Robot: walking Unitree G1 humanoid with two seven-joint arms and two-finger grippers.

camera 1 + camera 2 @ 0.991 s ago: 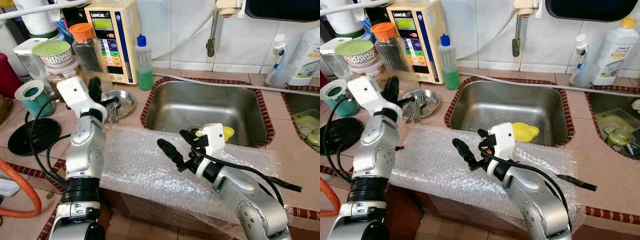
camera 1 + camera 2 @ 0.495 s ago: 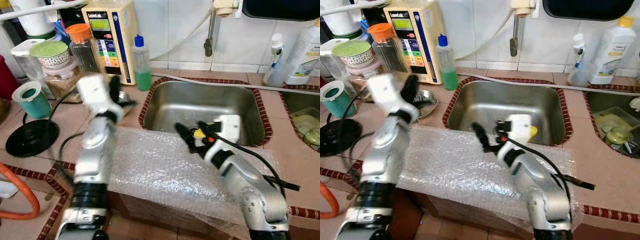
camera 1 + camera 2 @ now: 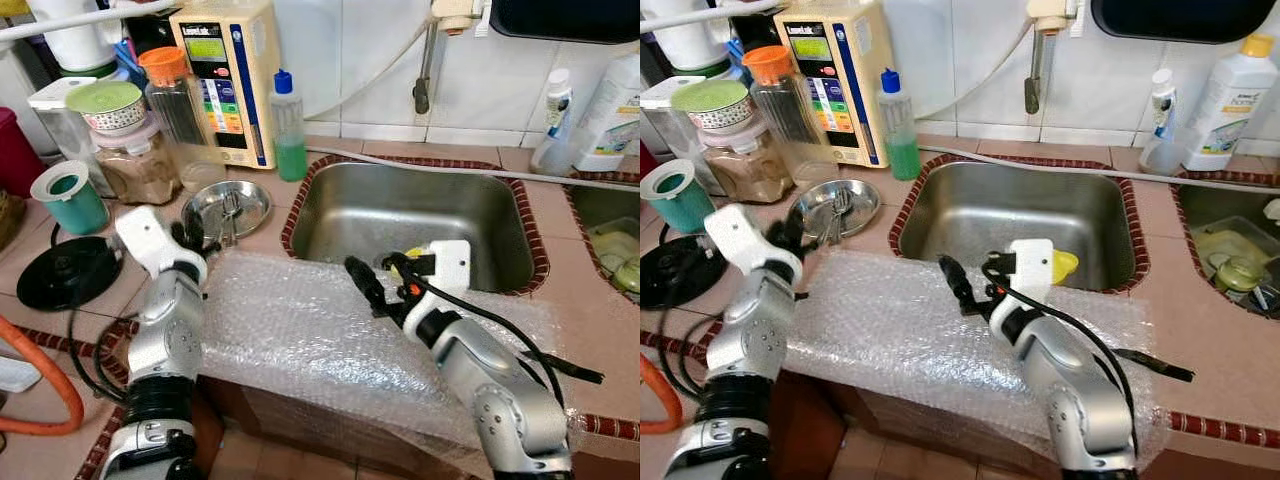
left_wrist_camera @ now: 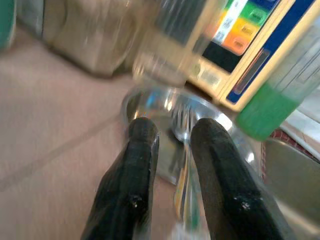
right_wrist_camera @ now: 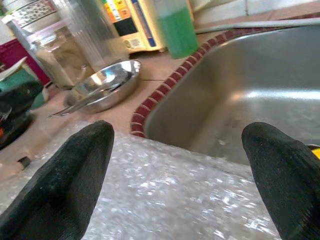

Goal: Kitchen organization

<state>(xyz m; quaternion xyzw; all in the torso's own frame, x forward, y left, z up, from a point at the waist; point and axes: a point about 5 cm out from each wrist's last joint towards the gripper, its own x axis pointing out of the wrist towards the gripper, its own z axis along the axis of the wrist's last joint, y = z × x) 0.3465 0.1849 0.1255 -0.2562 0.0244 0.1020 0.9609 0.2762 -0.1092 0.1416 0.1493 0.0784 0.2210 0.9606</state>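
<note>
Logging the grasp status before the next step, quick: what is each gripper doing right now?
Left gripper: fingers slightly apart, holding nothing, aimed at the steel dish of cutlery.
Right gripper: wide open, empty, above the bubble wrap by the sink.

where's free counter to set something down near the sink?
Free: bubble wrap between the left gripper and right gripper; tile strip between sink and second basin. Crowded: back-left corner around the steel dish, jars and teal cup.
</note>
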